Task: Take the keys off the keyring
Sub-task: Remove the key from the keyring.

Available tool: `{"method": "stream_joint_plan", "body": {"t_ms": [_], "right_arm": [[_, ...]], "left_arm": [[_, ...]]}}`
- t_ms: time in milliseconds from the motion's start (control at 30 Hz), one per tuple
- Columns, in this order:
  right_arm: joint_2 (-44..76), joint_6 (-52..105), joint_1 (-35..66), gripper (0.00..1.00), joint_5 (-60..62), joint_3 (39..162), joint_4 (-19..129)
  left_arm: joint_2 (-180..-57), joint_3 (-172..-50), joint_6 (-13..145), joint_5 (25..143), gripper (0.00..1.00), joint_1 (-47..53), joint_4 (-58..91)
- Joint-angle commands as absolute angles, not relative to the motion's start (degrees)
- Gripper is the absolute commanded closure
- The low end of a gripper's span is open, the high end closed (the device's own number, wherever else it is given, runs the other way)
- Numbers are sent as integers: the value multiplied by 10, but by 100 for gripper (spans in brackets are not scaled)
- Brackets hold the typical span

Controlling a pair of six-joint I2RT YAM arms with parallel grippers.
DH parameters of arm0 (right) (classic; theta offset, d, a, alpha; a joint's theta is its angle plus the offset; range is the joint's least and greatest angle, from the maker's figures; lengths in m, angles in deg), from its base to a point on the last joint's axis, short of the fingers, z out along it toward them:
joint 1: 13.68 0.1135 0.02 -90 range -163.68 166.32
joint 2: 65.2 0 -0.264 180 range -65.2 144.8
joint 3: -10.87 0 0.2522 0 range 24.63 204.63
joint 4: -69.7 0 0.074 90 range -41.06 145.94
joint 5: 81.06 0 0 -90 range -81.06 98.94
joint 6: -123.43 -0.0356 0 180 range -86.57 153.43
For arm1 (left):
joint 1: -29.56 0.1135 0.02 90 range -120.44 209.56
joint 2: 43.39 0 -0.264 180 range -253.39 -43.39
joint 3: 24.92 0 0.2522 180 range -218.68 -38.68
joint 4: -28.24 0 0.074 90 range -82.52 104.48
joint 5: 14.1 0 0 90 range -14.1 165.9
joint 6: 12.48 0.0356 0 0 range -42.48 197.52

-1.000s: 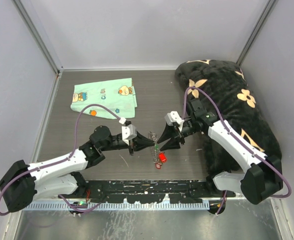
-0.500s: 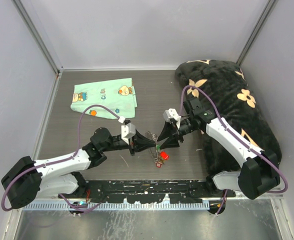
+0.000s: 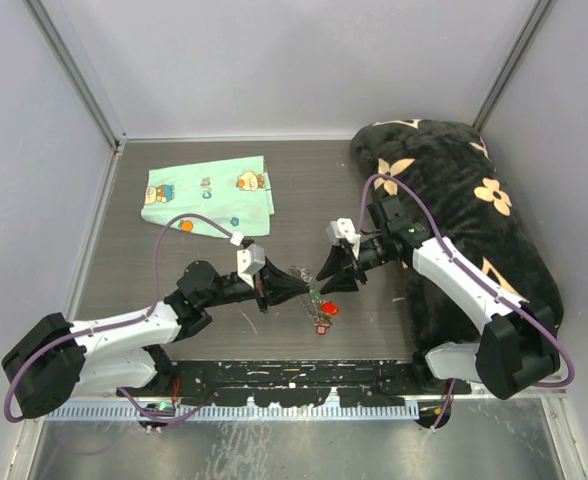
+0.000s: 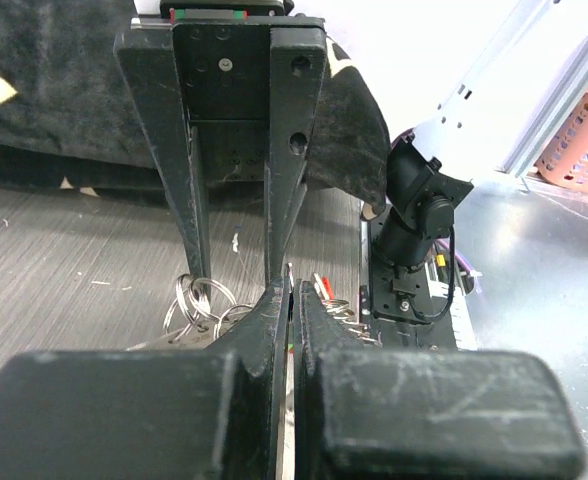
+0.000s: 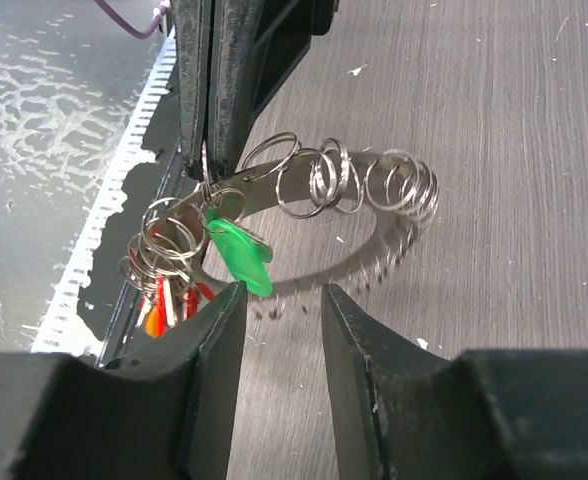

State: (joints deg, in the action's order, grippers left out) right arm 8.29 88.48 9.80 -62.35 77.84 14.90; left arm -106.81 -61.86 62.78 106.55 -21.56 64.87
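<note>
The keyring (image 5: pixel 294 192) is a large silver loop strung with small split rings, held a little above the table. My left gripper (image 3: pixel 300 289) (image 4: pixel 292 292) is shut on its rim. A green-headed key (image 5: pixel 240 256) hangs just below that grip. More keys (image 5: pixel 164 300) with red and orange heads dangle in a bunch to its left, seen from above as a small cluster (image 3: pixel 326 308). My right gripper (image 5: pixel 282 295) (image 3: pixel 321 277) faces the left one and is open. Its left fingertip (image 5: pixel 232 300) is right beside the green key's head, with nothing between the fingers.
A mint-green printed cloth (image 3: pixel 209 195) lies flat at the back left. A black blanket with tan flowers (image 3: pixel 474 215) fills the right side, under my right arm. The table's front rail (image 3: pixel 294 375) runs in front of the hanging keys.
My right gripper has shifted slightly down and sideways. The left gripper has stayed shut on the keyring, and the hanging keys have swung a little.
</note>
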Motion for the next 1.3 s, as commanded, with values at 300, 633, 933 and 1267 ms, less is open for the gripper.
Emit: {"method": "stream_joint_plan", "body": {"t_ms": [300, 633, 933, 1267], "right_arm": [[71, 892, 122, 64, -620, 770, 199], [43, 839, 156, 50, -610, 750, 257], [22, 786, 157, 56, -630, 743, 293], [23, 704, 157, 56, -669, 711, 375]], "left_arm": [[-1025, -612, 615, 1041, 100, -213, 729], [-1023, -614, 602, 1042, 100, -213, 737], [-1003, -599, 580, 1029, 100, -214, 747], [-993, -604, 574, 1030, 100, -214, 740]]}}
